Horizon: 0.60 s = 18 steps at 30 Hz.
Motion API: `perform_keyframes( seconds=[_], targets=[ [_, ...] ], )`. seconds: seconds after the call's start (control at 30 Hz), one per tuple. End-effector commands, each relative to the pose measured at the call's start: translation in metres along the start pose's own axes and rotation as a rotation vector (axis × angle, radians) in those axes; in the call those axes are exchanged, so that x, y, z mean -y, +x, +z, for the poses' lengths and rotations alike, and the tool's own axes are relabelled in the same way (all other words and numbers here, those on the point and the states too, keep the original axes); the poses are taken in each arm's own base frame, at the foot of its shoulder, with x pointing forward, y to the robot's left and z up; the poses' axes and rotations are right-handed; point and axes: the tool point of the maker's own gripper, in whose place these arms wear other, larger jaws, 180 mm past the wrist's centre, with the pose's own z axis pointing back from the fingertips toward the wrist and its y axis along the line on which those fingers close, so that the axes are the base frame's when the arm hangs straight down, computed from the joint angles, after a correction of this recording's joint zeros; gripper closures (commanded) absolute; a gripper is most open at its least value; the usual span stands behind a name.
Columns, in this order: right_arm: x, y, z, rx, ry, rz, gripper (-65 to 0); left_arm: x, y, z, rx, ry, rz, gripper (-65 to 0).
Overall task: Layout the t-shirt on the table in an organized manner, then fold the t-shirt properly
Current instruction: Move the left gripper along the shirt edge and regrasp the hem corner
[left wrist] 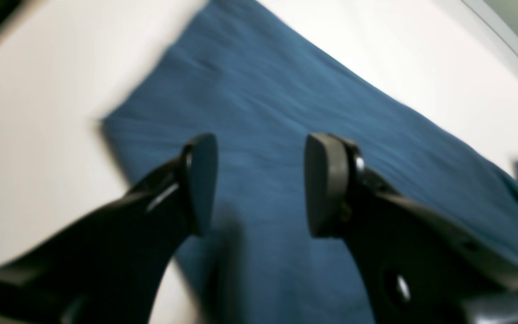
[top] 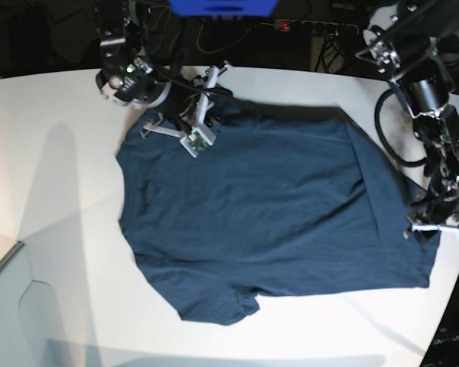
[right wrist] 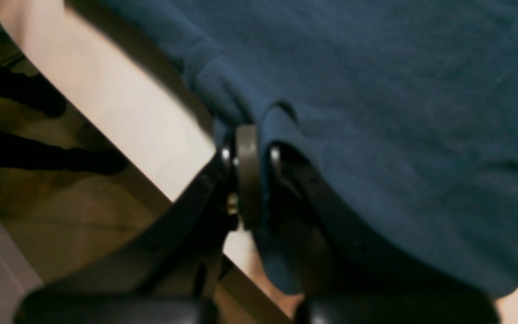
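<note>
The dark navy-blue short-sleeved cloth t-shirt [top: 268, 206] lies spread flat on the large smooth white table [top: 53, 168], its long axis running across the base view. The hem end points toward my left arm and the collar end toward my right arm. One sleeve [top: 214, 306] sticks out toward the near edge. Bare table is open on the near side and beyond the collar end; the hem corner lies close to the curved table edge. My left gripper [left wrist: 261, 182] hovers over the cloth with its jaws apart, holding nothing. My right gripper [right wrist: 259, 175] is closed, pinching a fold of the shirt near the table edge.
</note>
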Motion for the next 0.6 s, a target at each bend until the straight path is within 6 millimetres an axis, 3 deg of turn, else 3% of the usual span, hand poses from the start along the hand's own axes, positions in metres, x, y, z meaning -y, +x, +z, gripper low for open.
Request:
perform_keyframes(
  seconds=[0.0,0.1,0.57],
  targets=[
    [0.000,0.019,0.001,0.061,0.012,0.013,0.0,0.000,0.009,-0.004,0.019,-0.012,-0.004,-30.7],
    [0.000,0.019,0.001,0.062,0.011,0.013,0.0,-0.015,-0.006,-0.008,-0.007,0.012,0.015,-30.7],
    [0.001,0.020,0.001,0.063,0.010,0.016,0.0,-0.020,-0.039,-0.017,-0.070,0.032,0.068,-30.7]
  ],
)
